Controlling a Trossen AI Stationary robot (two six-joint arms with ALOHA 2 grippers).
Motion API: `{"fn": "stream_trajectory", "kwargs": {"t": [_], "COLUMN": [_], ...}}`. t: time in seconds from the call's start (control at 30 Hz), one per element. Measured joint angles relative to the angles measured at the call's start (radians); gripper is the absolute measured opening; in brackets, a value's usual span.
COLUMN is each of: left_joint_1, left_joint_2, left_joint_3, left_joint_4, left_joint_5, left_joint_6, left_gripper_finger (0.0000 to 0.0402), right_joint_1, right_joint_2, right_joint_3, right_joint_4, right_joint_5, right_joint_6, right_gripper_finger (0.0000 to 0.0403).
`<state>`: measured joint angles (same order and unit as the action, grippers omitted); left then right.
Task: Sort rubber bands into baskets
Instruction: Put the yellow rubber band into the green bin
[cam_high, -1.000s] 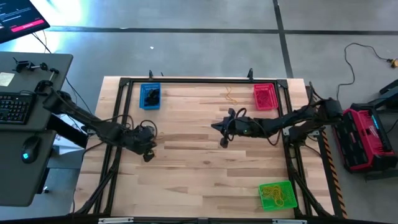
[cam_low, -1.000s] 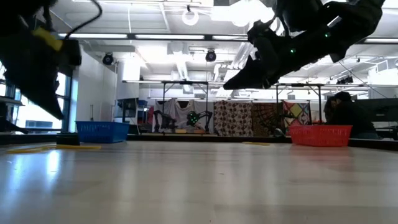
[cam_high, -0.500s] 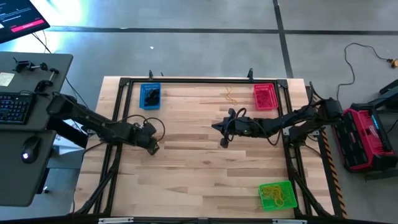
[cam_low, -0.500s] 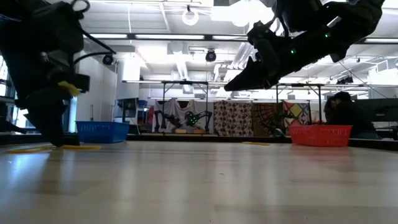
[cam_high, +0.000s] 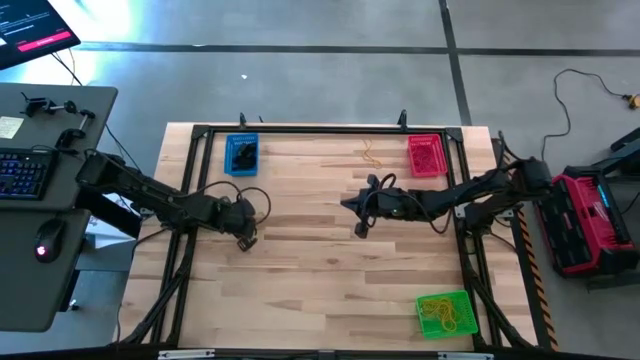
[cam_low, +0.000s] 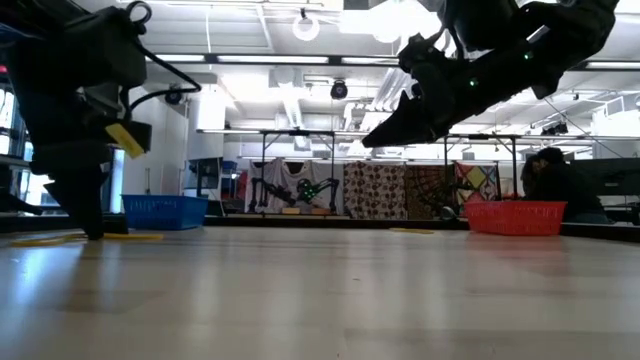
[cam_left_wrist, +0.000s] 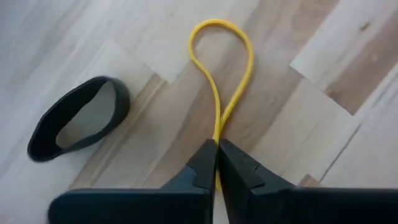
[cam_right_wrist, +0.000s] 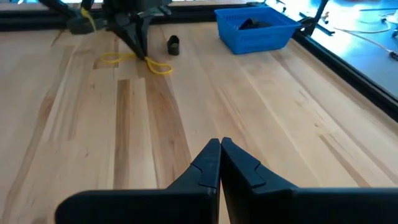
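My left gripper (cam_left_wrist: 217, 155) is down at the table's left middle (cam_high: 243, 240), shut on a yellow rubber band (cam_left_wrist: 221, 68). A black rubber band (cam_left_wrist: 78, 124) lies flat on the wood beside it. My right gripper (cam_right_wrist: 219, 149) is shut and empty, held above the table's middle (cam_high: 350, 205). The blue basket (cam_high: 241, 156) at the far left holds black bands. The red basket (cam_high: 425, 155) stands at the far right. The green basket (cam_high: 445, 314) at the near right holds yellow bands. A loose yellow band lies beside the red basket. My left gripper pinches the yellow band's two strands together (cam_left_wrist: 217, 134) between its fingertips, from above, pointing down. The loop beyond the fingers (cam_left_wrist: 224, 37) lies flat on the wood. In the right wrist view, yellow band (cam_right_wrist: 158, 67) shows on both sides of the fingers.
A black frame (cam_high: 330, 130) runs along the table's edges. A desk with a keyboard (cam_high: 25, 170) stands to the left, and a red and black case (cam_high: 590, 220) to the right. Bare wood lies between the two grippers and toward the near edge.
My left gripper has come down to the table top and a little toward the far and right edges, and its fingertips now stand on the wood at the yellow band. My right gripper has kept still.
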<state>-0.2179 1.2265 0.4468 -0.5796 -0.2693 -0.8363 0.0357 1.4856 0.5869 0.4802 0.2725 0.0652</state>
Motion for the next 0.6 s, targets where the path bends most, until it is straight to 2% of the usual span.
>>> {"fn": "stream_trajectory", "kwargs": {"t": [0.23, 0.37, 0.53, 0.6], "left_joint_1": [-0.029, -0.039, -0.037, -0.037], "left_joint_2": [-0.009, -0.009, -0.002, 0.005], "left_joint_3": [0.028, 0.057, 0.06, 0.06], "left_joint_4": [0.145, 0.311, 0.549, 0.621], "left_joint_5": [0.004, -0.031, -0.061, -0.07], "left_joint_6": [0.129, 0.197, 0.29, 0.307], "left_gripper_finger": [0.0002, 0.0001, 0.0001, 0.0001], "right_joint_1": [0.043, 0.089, 0.146, 0.16], "right_joint_2": [-0.054, -0.047, -0.018, -0.005], "right_joint_3": [0.001, 0.001, 0.001, 0.001], "right_joint_4": [-0.092, -0.095, -0.075, -0.039], "right_joint_5": [-0.013, -0.006, 0.091, 0.096], "right_joint_6": [0.007, 0.004, 0.003, 0.002], "right_gripper_finger": [0.0, 0.0007, 0.0051, 0.0077]}}
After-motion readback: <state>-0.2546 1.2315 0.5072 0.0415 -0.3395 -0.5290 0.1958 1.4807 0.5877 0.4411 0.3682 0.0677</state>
